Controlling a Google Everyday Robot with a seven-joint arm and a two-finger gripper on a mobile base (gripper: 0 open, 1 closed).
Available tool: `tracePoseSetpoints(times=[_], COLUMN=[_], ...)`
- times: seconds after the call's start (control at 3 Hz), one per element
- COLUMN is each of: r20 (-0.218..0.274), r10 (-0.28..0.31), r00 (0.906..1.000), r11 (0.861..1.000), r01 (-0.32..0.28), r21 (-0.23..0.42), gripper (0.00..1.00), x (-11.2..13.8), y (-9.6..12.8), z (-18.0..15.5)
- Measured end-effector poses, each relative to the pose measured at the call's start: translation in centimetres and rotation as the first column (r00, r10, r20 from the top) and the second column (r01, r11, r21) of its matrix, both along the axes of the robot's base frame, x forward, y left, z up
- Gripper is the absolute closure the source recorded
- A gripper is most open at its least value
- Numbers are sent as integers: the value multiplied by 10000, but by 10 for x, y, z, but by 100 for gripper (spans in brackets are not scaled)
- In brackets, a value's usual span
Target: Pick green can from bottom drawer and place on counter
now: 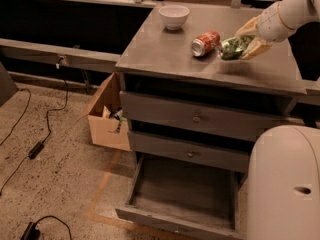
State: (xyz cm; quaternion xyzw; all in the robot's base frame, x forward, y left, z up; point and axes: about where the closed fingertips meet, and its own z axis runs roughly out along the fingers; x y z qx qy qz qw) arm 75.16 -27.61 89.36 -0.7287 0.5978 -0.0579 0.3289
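Pretty dim, warm-lit room: speckled tan floor with orange tape lines, black cables and a power brick, open cardboard box just left of the bench, gripper over its far right.
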Motion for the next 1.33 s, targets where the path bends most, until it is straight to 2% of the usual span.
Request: tracePoseSetpoints(times=[0.33, 0.67, 1.0, 1.33], r20=[-32, -23, -54, 106], r10=[19, -54, -376, -2051], r00=[10000, 10000, 9993, 9787], r11=[10000, 9998, 9962, 9696], r01=[-18, 54, 379, 2018], r21=[6, 199, 782, 1382], gripper=[0, 0, 0, 0], x=[-1, -3, -13, -33], y=[-1, -8, -25, -90], z=[0, 0, 2, 17])
